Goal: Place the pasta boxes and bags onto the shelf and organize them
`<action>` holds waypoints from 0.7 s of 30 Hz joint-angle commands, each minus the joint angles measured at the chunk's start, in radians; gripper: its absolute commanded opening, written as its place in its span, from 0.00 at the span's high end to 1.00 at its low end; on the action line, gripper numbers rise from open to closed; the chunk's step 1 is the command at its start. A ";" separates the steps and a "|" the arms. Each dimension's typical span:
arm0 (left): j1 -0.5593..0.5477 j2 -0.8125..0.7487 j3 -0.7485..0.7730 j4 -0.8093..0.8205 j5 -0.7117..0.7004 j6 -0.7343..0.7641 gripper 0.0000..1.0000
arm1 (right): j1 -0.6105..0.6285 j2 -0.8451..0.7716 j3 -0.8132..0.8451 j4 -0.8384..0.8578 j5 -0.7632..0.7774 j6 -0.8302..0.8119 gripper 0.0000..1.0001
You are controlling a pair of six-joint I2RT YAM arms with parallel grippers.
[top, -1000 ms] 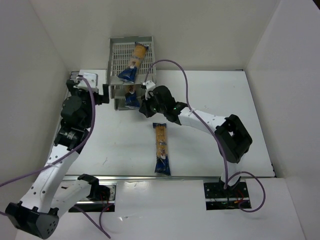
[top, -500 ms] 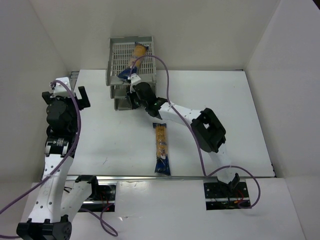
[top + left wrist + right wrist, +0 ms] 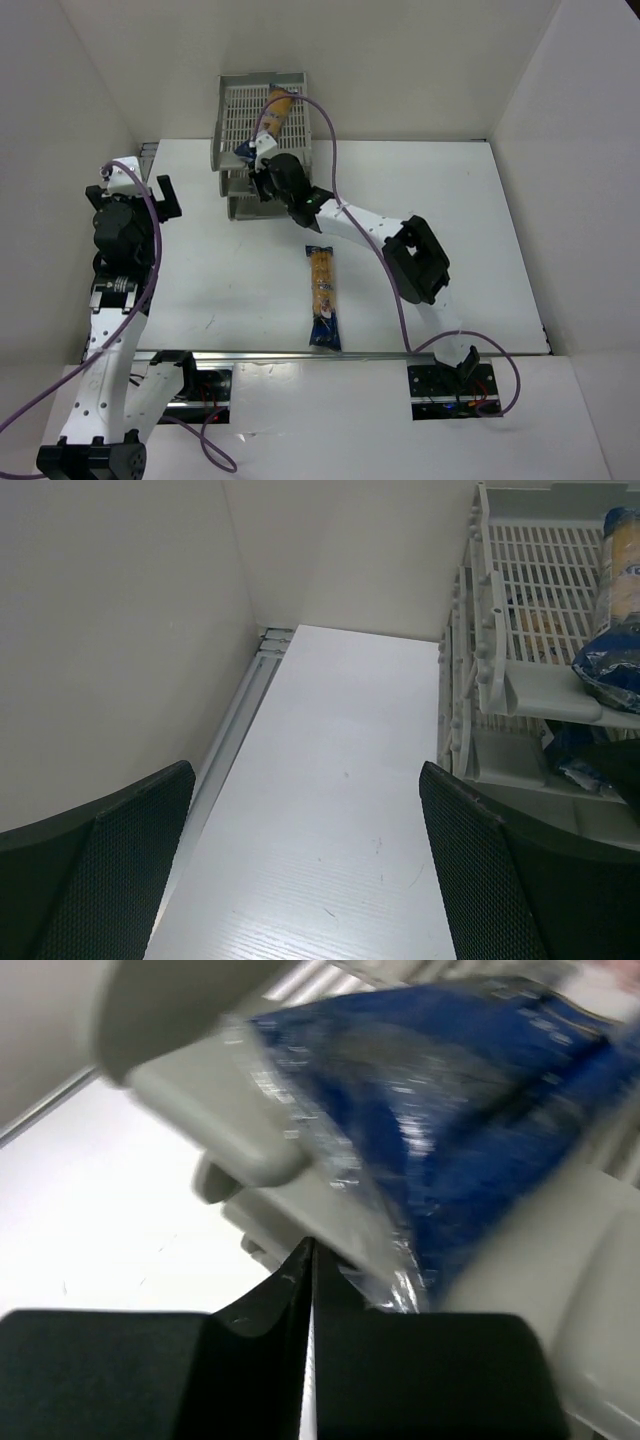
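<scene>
No legible txt (bag (image 3: 450,1110) print too blurry).

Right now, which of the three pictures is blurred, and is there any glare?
Right wrist view: blurred, filled at close range by the dark blue crinkled plastic bag end, with small glints on its film. Left wrist view: sharp, the grey slatted plastic rack crisp. Top external view: sharp, evenly lit, no glare.

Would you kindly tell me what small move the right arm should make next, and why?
Probably a short nudge forward with the right gripper, to push the top bag deeper into the rack. The gripper is shut just below that bag's blue end, which overhangs the top tray's front lip. A second bag lies on the table, not yet shelved.
</scene>
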 commanded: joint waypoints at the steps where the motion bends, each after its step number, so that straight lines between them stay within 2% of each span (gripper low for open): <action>1: 0.006 -0.022 -0.008 0.021 0.032 -0.009 0.00 | 0.030 -0.106 -0.065 0.045 -0.193 -0.106 0.93; 2: 0.006 -0.034 -0.008 0.021 0.043 -0.018 0.00 | 0.030 -0.141 -0.100 -0.005 -0.228 -0.106 0.79; 3: 0.006 -0.047 -0.008 0.011 0.043 -0.018 0.00 | 0.040 -0.216 -0.139 -0.038 -0.260 -0.106 0.40; 4: 0.006 -0.047 -0.019 0.011 0.043 -0.018 0.00 | 0.041 -0.256 -0.226 -0.075 -0.321 -0.106 0.27; 6: 0.016 -0.068 -0.019 0.001 0.067 -0.031 0.00 | 0.051 -0.342 -0.327 -0.180 -0.325 -0.095 0.11; 7: 0.025 -0.082 -0.029 0.001 0.067 -0.043 0.00 | 0.051 -0.433 -0.445 -0.211 -0.305 -0.069 0.09; 10: 0.034 -0.105 -0.048 -0.009 0.096 -0.072 0.00 | 0.051 -0.601 -0.635 -0.329 -0.249 -0.035 0.03; 12: 0.034 -0.105 -0.060 -0.018 0.119 -0.087 0.00 | 0.051 -0.659 -0.703 -0.395 -0.215 0.018 0.02; 17: 0.052 -0.114 -0.094 -0.019 0.193 -0.127 0.00 | 0.051 -0.660 -0.867 -0.408 -0.215 0.150 0.02; 21: 0.063 -0.145 -0.131 -0.019 0.215 -0.127 0.00 | 0.051 -0.631 -0.891 -0.441 -0.083 0.253 0.06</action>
